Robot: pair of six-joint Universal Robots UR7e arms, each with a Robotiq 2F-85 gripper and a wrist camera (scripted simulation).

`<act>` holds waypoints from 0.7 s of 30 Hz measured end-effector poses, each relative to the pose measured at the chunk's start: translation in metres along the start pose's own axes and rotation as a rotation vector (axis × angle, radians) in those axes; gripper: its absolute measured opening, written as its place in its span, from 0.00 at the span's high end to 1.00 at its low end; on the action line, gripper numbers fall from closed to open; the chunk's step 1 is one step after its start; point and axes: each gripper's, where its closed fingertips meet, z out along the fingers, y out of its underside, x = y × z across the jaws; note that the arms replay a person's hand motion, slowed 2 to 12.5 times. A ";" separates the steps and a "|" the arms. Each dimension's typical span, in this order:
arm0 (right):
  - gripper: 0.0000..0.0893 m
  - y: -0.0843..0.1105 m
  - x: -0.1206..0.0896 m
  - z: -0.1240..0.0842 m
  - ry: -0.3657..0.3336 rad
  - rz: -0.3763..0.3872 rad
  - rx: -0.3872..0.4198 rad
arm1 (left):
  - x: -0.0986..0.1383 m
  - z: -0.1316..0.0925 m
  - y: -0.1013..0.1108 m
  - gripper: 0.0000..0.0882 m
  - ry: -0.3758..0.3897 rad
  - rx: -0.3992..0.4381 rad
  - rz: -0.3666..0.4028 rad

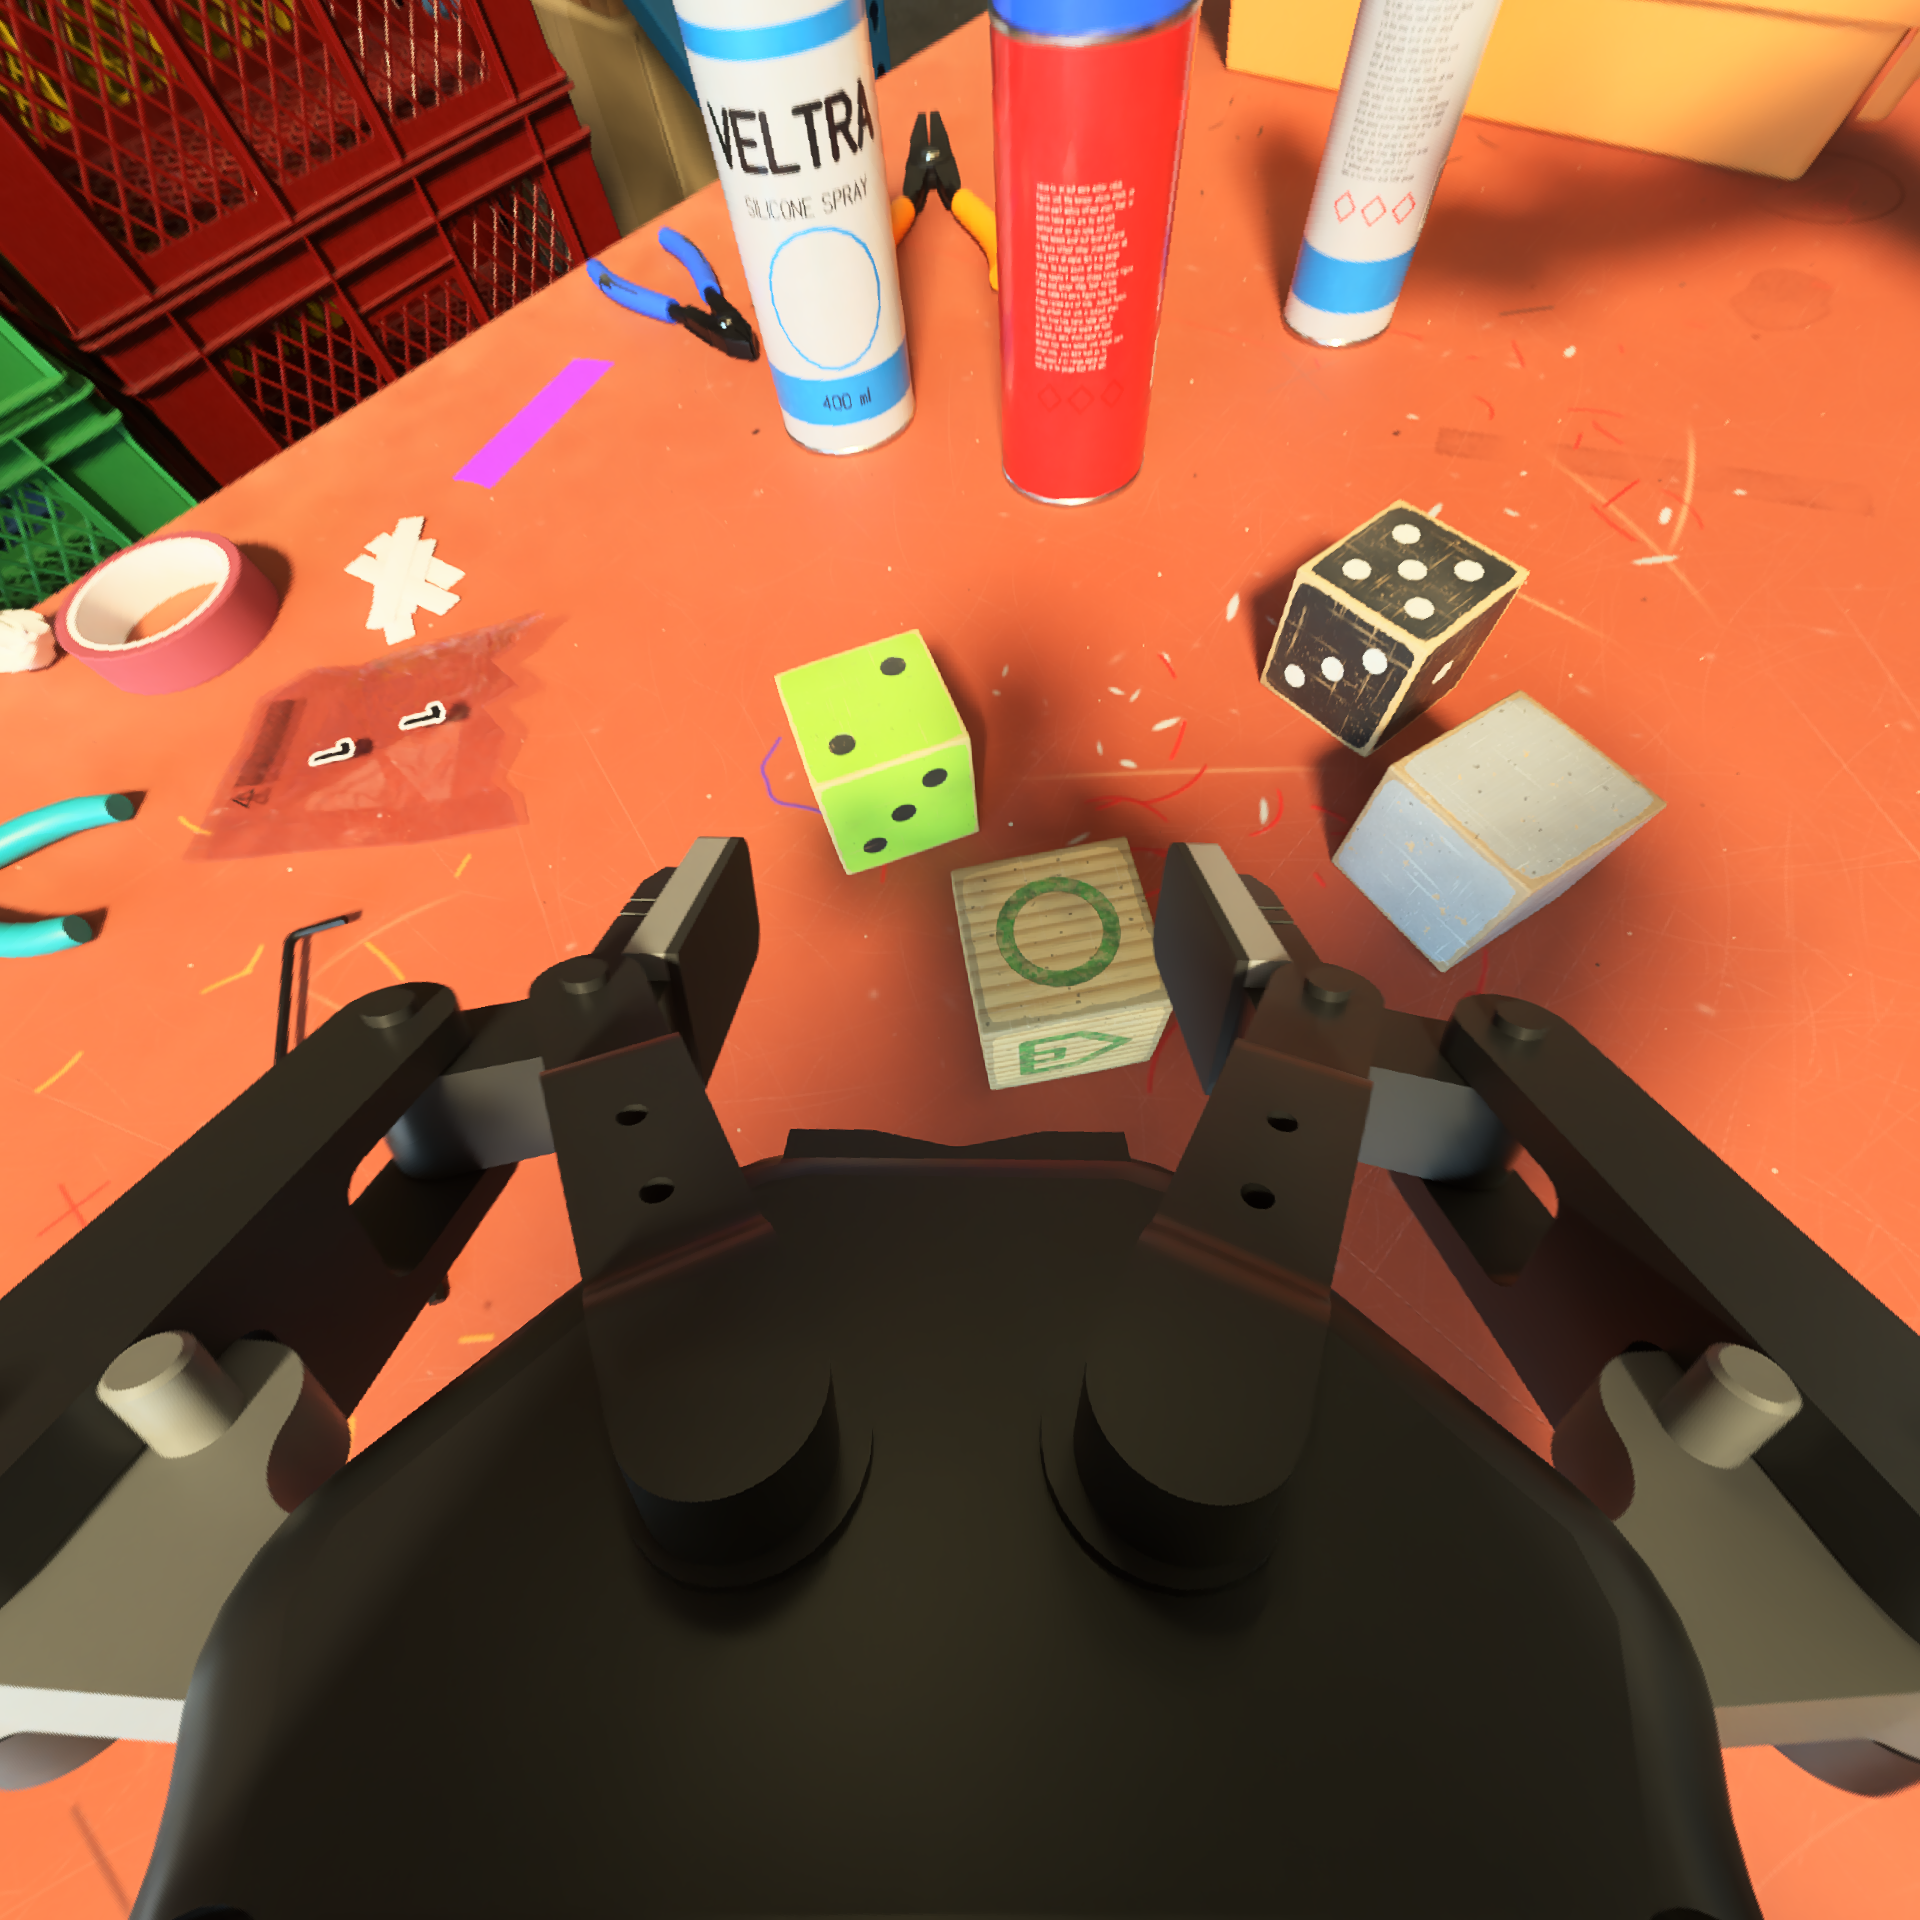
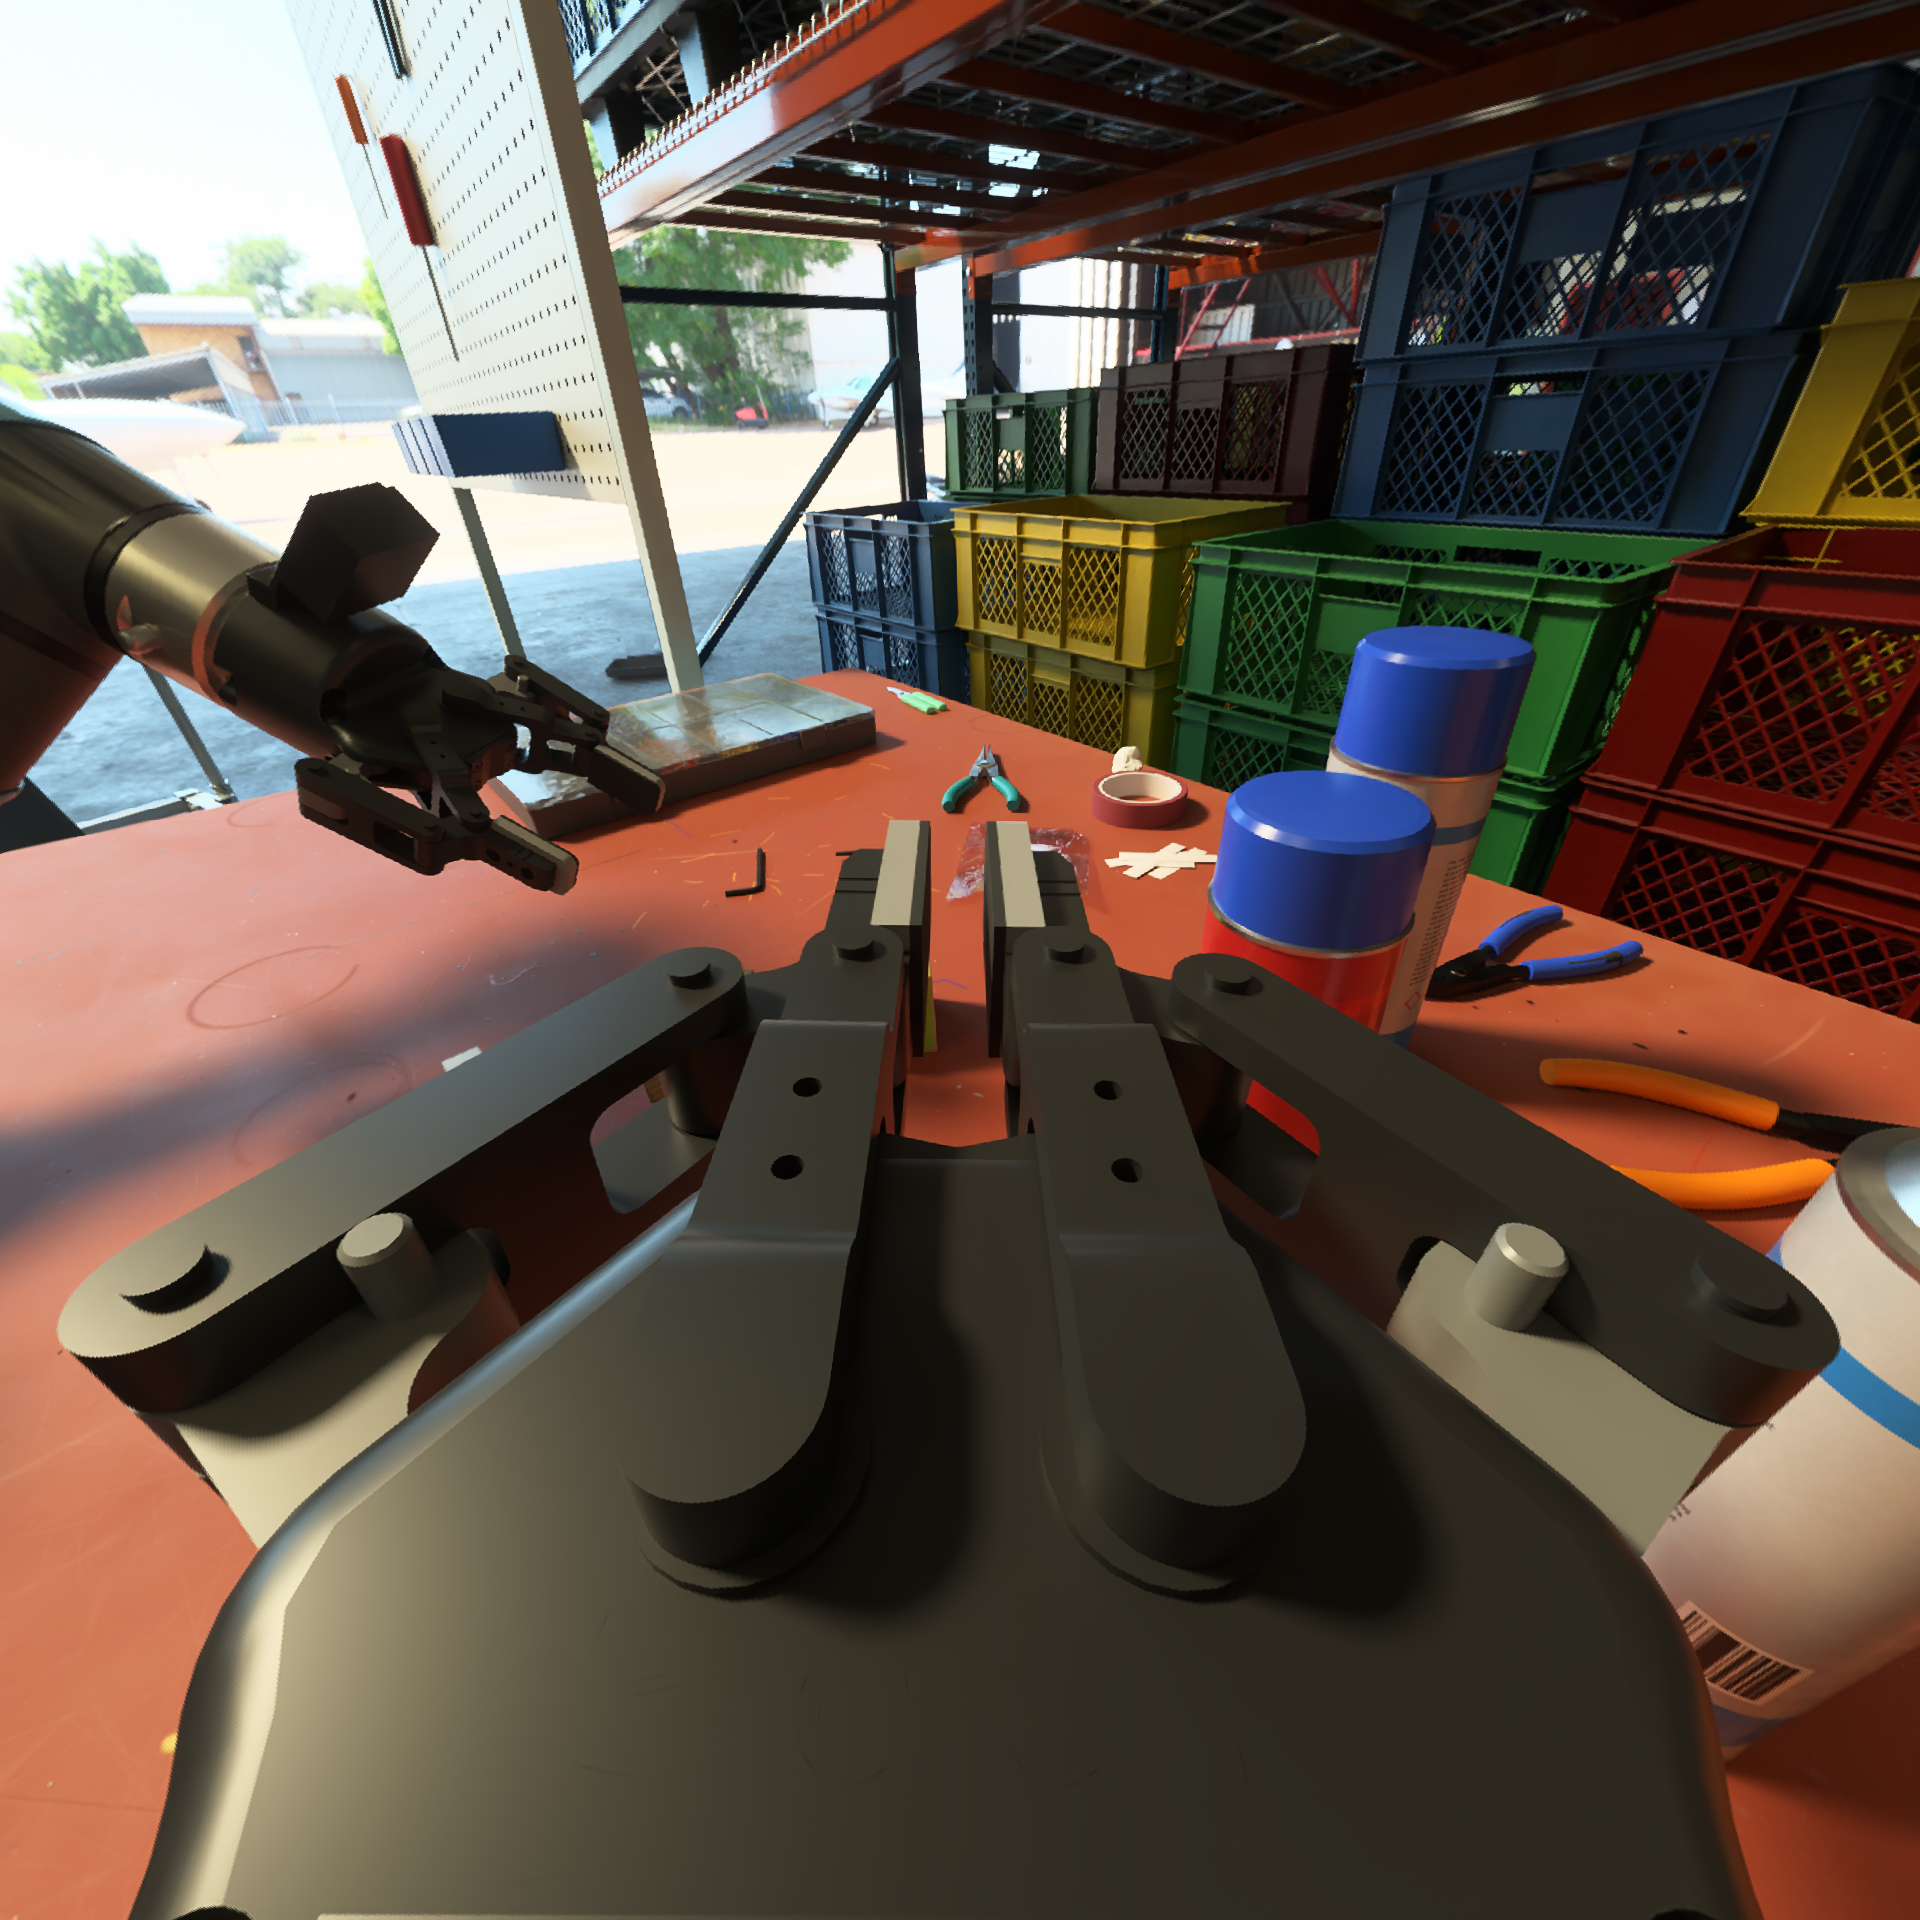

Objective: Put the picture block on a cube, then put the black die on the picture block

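The picture block [image 1: 1055, 935], a wooden cube with a green ring on top, sits on the orange table [image 1: 1351, 1039]. My left gripper [image 1: 956, 873] is open and hovers over it, with its right finger beside the block's right side. It also shows at the left of the right wrist view [image 2: 597, 831]. The black die [image 1: 1382, 613] stands flat at the right, just behind a pale blue cube [image 1: 1496, 821]. A green die [image 1: 883, 743] sits just left of the picture block. My right gripper [image 2: 956, 873] is nearly shut with a narrow gap and nothing in it. The cubes are hidden in its view.
Three spray cans [image 1: 821, 260] [image 1: 1081, 260] [image 1: 1361, 177] stand behind the cubes. Blue pliers [image 1: 675, 291], a tape roll [image 1: 166, 608], a plastic bag [image 1: 374, 748] and a hex key [image 1: 301, 966] lie at the left. Stacked crates [image 2: 1403, 623] line the table's edge.
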 end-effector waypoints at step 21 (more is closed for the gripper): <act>0.74 0.033 0.010 0.008 0.017 -0.011 -0.118 | 0.016 0.032 0.037 0.13 -0.126 -0.127 -0.146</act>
